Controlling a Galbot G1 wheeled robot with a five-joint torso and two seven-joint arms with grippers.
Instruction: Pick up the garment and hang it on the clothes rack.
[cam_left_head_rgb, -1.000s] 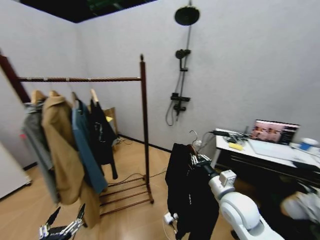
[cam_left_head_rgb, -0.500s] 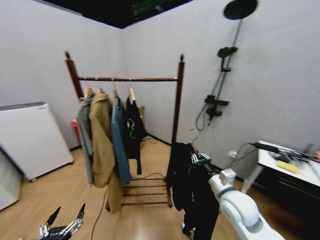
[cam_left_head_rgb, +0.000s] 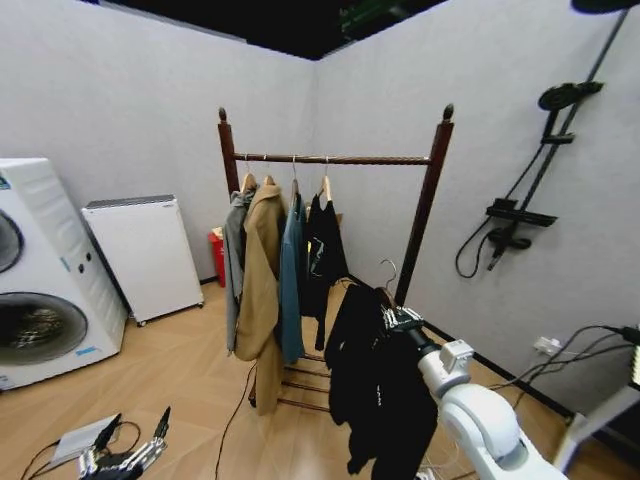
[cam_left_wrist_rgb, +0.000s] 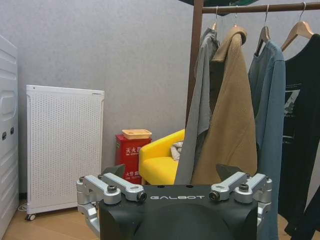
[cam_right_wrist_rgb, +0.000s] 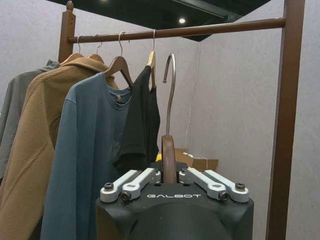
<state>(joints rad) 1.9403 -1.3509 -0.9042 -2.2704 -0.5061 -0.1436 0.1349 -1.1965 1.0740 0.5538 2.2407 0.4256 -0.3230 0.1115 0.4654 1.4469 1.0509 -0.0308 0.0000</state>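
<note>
Here the right tool (cam_left_head_rgb: 400, 318) grips the garment (cam_left_head_rgb: 375, 390); clothes rack (cam_left_head_rgb: 425, 205) beyond.

R gripper (cam_left_head_rgb: 396, 318) holds garment (cam_left_head_rgb: 380, 395) near clothes rack (cam_left_head_rgb: 428, 190).

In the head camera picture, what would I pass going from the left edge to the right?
Washing machine → white cabinet → clothes rack with hung coats → the garment held up by the right end effector → wall shower fitting.

"GALBOT" on left gripper (cam_left_wrist_rgb: 174, 176) and right gripper (cam_right_wrist_rgb: 170, 176)
</note>
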